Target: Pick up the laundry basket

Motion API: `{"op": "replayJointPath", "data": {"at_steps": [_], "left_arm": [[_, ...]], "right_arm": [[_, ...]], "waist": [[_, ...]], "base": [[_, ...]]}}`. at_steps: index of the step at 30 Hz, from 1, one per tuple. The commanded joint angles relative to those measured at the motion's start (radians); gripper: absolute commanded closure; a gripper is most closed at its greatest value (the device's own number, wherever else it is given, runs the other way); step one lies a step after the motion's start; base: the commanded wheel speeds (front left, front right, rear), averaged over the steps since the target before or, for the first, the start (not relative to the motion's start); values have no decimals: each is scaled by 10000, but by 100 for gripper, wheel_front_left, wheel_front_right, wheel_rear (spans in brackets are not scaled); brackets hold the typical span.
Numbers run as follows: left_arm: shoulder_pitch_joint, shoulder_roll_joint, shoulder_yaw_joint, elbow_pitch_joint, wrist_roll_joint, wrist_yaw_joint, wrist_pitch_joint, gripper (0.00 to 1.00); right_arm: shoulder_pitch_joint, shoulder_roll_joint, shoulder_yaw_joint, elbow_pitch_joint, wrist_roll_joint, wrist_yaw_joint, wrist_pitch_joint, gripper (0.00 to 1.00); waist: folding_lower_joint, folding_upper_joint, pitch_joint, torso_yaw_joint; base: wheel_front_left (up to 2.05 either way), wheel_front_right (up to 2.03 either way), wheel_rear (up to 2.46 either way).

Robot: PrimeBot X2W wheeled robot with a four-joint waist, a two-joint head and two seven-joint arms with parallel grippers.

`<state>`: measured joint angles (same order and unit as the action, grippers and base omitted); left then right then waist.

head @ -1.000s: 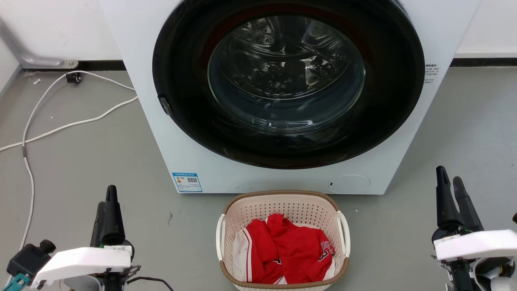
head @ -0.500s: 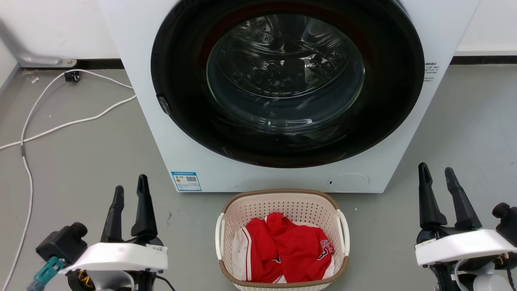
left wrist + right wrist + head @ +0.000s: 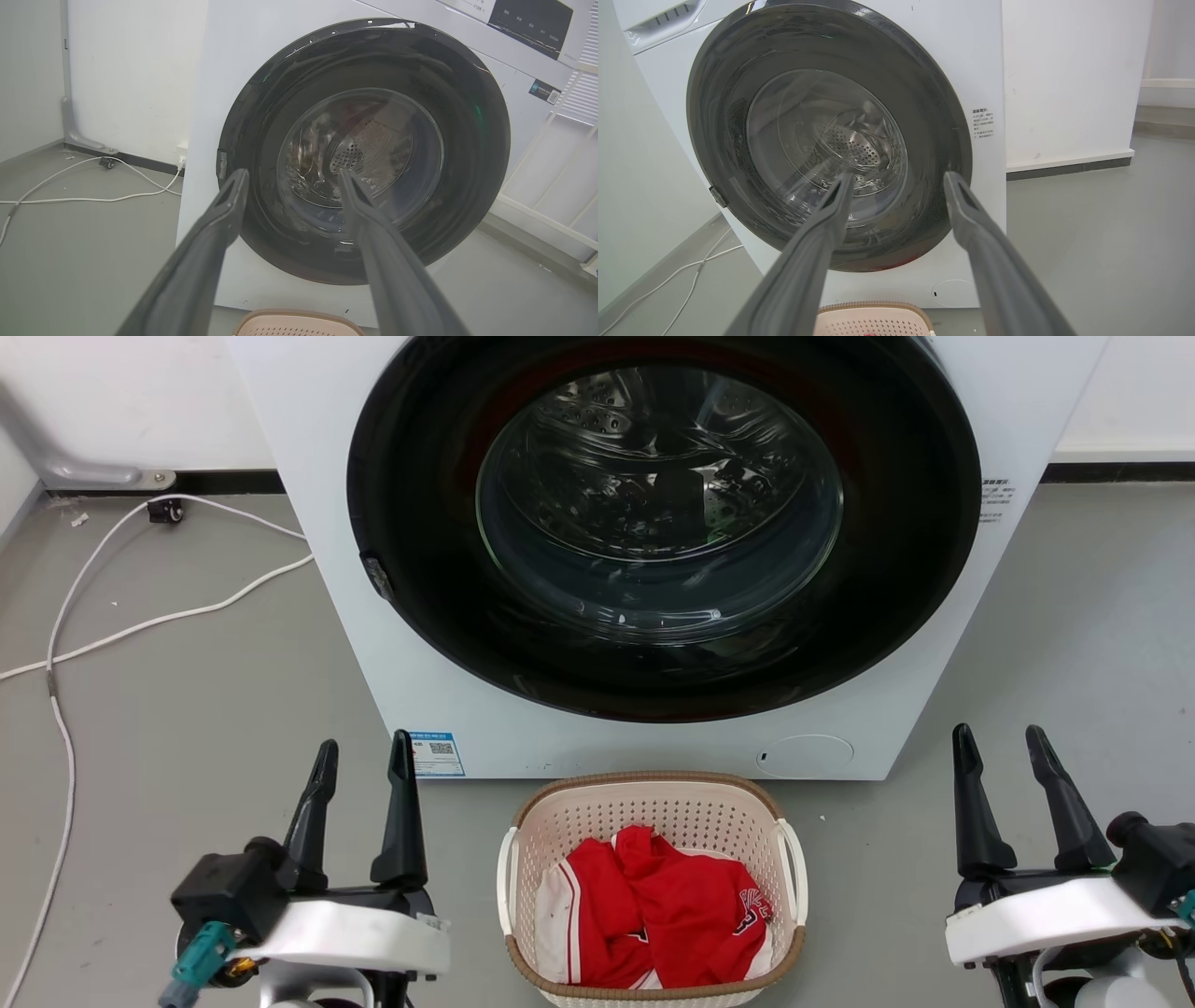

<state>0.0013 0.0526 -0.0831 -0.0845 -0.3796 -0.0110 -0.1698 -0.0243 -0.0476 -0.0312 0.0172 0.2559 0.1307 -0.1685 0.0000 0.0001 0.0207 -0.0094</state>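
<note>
The laundry basket (image 3: pixel 644 803), cream and perforated with a brown woven-look rim and white side handles, stands on the grey floor in front of the washing machine, holding red and white clothing (image 3: pixel 658 915). Its far rim also peeks in at the bottom of the left wrist view (image 3: pixel 299 317) and the right wrist view (image 3: pixel 873 310). My left gripper (image 3: pixel 364 756) is open, left of the basket and apart from it. My right gripper (image 3: pixel 999 742) is open, well to the basket's right. Both point toward the machine with nothing between their fingers.
A white front-loading washing machine (image 3: pixel 448 709) with a shut round glass door (image 3: pixel 658 504) stands right behind the basket. A white cable (image 3: pixel 112 635) trails over the floor at the left. Bare grey floor lies on either side of the basket.
Both arms have moved inward toward the basket, the left one farther. Each gripper's fingers, already open a second ago, still stand spread apart. The basket has stayed put.
</note>
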Motion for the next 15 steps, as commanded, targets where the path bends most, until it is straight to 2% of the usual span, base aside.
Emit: {"op": "replayJointPath", "data": {"at_steps": [1, 8, 15], "left_arm": [[71, 122, -131, -40, 346, 90, -91, 0], [143, 331, -630, 554, 881, 112, -234, 0], [54, 589, -1121, 754, 1705, 601, -398, 0]], "right_arm": [[16, -41, -28, -4, -331, 0, -103, 0], [93, -41, -78, 366, -953, 0, -242, 0], [77, -41, -101, 568, -1678, -1, -389, 0]], "waist": [[0, -1, -2, -10], [0, -1, -21, -36], [0, -1, -30, -49]], "base": [[0, 0, 0], [0, 0, 0], [0, 0, 0]]}}
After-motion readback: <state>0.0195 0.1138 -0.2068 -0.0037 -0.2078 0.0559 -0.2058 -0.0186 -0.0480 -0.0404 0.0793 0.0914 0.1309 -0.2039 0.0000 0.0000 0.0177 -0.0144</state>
